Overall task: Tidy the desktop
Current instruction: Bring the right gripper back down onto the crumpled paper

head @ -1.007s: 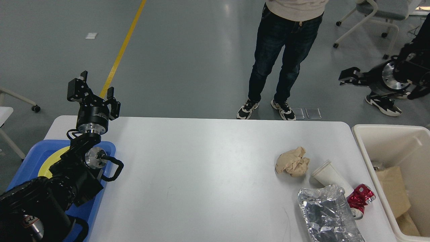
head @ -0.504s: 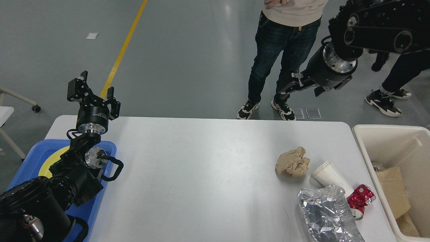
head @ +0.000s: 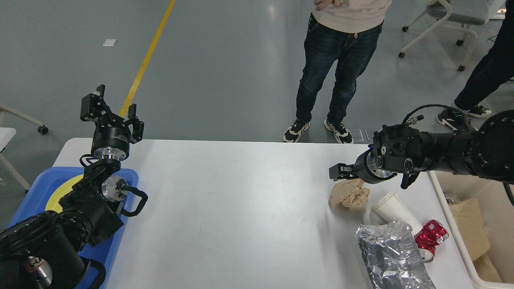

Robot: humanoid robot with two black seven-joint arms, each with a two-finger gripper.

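Litter remains on the large white rounded worktop (head: 241, 208) at its right side — crumpled brown paper ball (head: 349, 194), white paper cup (head: 391, 212), crushed red can (head: 431, 237), foil bag (head: 391, 257); cream bin (head: 482, 224) holds some paper. Right gripper (head: 336, 171) hovers over the ball, finger spread unclear. Left gripper (head: 110, 110) open, empty. No legible writing.

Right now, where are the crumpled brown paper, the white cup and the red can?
crumpled brown paper (head: 350, 195), head view, middle of the wad.
white cup (head: 395, 212), head view, its side wall.
red can (head: 431, 235), head view, its crushed side.
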